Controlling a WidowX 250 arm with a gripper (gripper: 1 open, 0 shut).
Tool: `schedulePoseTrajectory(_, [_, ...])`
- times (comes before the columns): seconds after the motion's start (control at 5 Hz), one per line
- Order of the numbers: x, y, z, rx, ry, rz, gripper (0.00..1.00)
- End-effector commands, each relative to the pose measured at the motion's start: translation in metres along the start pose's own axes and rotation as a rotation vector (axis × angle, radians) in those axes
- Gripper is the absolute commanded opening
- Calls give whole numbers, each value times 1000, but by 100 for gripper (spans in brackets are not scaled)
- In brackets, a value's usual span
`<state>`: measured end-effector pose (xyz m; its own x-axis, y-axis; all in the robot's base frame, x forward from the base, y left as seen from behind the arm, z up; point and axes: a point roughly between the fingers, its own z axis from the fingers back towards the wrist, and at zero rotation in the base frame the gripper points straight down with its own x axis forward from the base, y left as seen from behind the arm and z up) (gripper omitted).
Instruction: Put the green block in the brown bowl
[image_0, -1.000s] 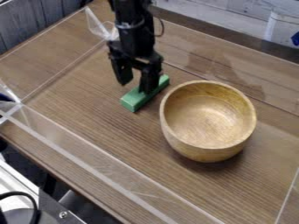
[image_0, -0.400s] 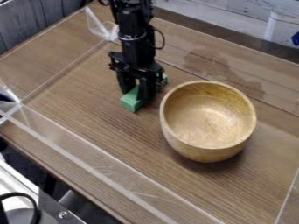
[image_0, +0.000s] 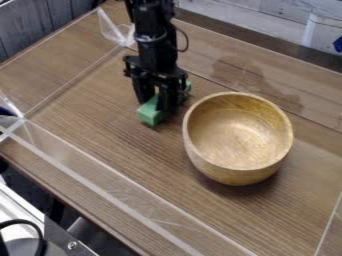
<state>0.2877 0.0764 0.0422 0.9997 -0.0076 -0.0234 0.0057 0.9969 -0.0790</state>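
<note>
I'm seeing the claw (image_0: 156, 99) pinching the green block (image_0: 154, 112) on the bench (image_0: 80, 110), at the brown bowl's (image_0: 238, 137) ten o'clock. I'm judging that an end-heavy grip risks the block swivelling and clipping the rim.

1. The black pincer (image_0: 156, 98) points straight down over the wooden desk (image_0: 94, 130), its fingers closed in on either side of the green block (image_0: 151, 113).
2. The block appears to rest on the desk, though contact underneath is hard to judge.
3. The brown bowl (image_0: 238, 137) stands upright just right of the block, apart from it, its hollow empty.
</note>
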Motion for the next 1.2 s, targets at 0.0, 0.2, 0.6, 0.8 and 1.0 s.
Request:
schedulePoseTrajectory(0.0, [10, -4, 46, 28, -123, -5, 0])
schedulePoseTrajectory(0.2, [10, -18, 77, 24, -172, -12, 0])
schedulePoseTrajectory(0.6, [8, -72, 102, -27, -186, -85, 0])
schedulePoseTrajectory(0.8, [5, -99, 94, -37, -174, -132, 0])
schedulePoseTrajectory(1.0, [-3, -113, 90, -48, -161, -166, 0])
